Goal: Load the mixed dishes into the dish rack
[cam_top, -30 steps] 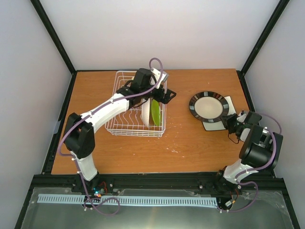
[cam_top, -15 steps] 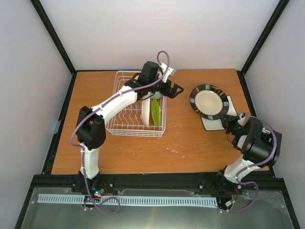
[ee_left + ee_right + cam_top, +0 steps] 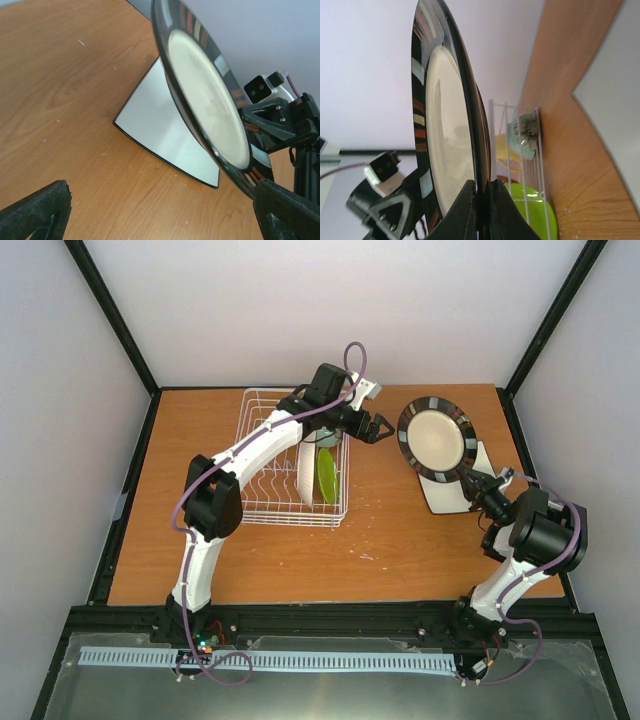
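My right gripper (image 3: 478,483) is shut on the rim of the cream plate with the dark patterned rim (image 3: 437,439) and holds it on edge above the table. In the right wrist view the fingers (image 3: 470,210) pinch the plate (image 3: 445,140). My left gripper (image 3: 378,428) is open and empty, just left of the plate (image 3: 207,100), between it and the dish rack (image 3: 262,465). The rack holds the white plate (image 3: 304,476) and the lime-green plate (image 3: 327,478) upright. The pale grey-green cup (image 3: 525,135) and yellow-tan mug (image 3: 502,147) sit in the rack.
A white square mat with a dark edge (image 3: 452,495) lies on the wooden table below the raised plate; it also shows in the left wrist view (image 3: 160,125). The left arm reaches across the rack's far right corner. Black frame posts stand at the table's corners.
My right gripper has lifted the patterned plate off the mat and tipped it up on edge. My left gripper has swung right, out over the rack's edge towards the plate.
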